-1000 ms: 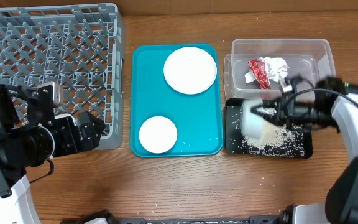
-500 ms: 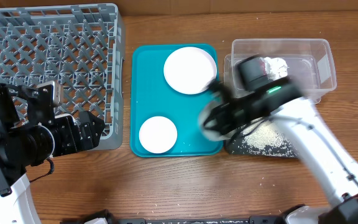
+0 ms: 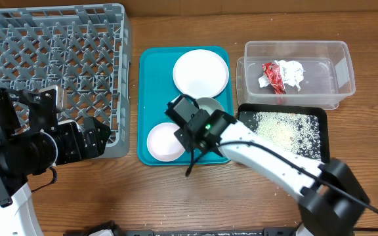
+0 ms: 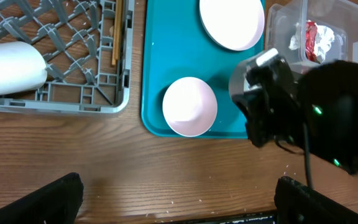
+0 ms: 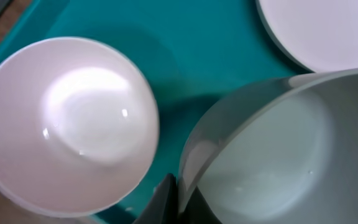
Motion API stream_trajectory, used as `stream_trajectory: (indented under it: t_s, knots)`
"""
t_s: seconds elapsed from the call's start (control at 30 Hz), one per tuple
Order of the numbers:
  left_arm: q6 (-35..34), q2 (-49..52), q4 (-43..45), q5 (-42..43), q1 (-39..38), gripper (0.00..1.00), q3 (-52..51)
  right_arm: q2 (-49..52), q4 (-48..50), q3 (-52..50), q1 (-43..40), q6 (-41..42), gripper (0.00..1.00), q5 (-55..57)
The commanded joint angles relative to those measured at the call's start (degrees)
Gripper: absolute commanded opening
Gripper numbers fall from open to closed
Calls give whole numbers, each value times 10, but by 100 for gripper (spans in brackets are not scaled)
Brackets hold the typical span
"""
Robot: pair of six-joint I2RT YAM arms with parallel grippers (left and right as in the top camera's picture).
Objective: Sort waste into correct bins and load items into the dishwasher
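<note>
we saw the right gripper (image 5: 180, 194) closed on the rim of a grey bowl (image 5: 272, 155) over the teal tray (image 5: 191, 50), while the left gripper (image 4: 179, 200) stood wide open.

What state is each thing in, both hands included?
right hand, shut on the grey bowl rim
left hand, open, empty
small bowl, upright, empty, on the teal tray
plate, empty
clear bin, holding a crumpled wrapper
black tray, strewn with grains
</note>
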Motion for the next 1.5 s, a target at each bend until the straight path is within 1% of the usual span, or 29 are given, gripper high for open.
stream_trajectory:
  t_s: [0.0, 0.03, 0.07, 0.1, 0.13, 0.3, 0.4, 0.5, 0.53, 0.57, 0.6, 0.63, 0.7, 0.83, 0.9, 1.0, 1.1, 1.27, 1.4, 1.47]
  knots:
    - [11, 1, -1, 10, -4, 100, 3, 8, 7, 0, -4, -4, 11, -2]
    - [11, 1, -1, 10, -4, 100, 3, 8, 7, 0, -4, -3, 22, 6]
    - [11, 1, -1, 10, -4, 100, 3, 8, 7, 0, -5, -3, 42, 12]
    - [11, 1, -1, 10, -4, 100, 3, 7, 5, 3, -5, -3, 55, 14]
    - [11, 1, -1, 10, -4, 100, 3, 5, -1, 8, -5, -3, 61, 14]
    - [11, 1, -1, 10, -4, 100, 3, -15, -91, 75, -5, 19, 71, 9]
    - [11, 1, -1, 10, -4, 100, 3, -33, -160, 133, -5, 46, 71, -5]
    - [11, 1, -1, 10, -4, 100, 3, -63, -210, 190, -5, 50, 71, -21]
    - [11, 1, -1, 10, -4, 100, 3, -75, -220, 206, -5, 50, 72, -21]
    - [11, 1, -1, 10, -4, 100, 3, -90, -227, 221, -5, 50, 76, -21]
    - [11, 1, -1, 10, -4, 100, 3, -105, -233, 235, -4, 50, 86, -22]
    - [11, 1, -1, 10, -4, 100, 3, -120, -239, 248, -4, 50, 100, -26]
    - [11, 1, -1, 10, -4, 100, 3, -149, -250, 273, -2, 50, 100, -49]
    - [11, 1, -1, 10, -4, 100, 3, -205, -266, 290, 3, 50, 100, -151]
    - [11, 1, -1, 10, -4, 100, 3, -226, -269, 290, 3, 49, 100, -162]
    - [11, 1, -1, 10, -4, 100, 3, -254, -312, 290, -1, 21, 100, -127]
    - [11, 1, -1, 10, -4, 100, 3, -296, -365, 290, -17, 19, 100, -89]
    - [11, 1, -1, 10, -4, 100, 3, -397, -369, 290, -51, 19, 100, -38]
    - [11, 1, -1, 10, -4, 100, 3, -471, -366, 289, -59, 16, 100, 16]
    - [11, 1, -1, 10, -4, 100, 3, -502, -351, 279, -64, 0, 100, 45]
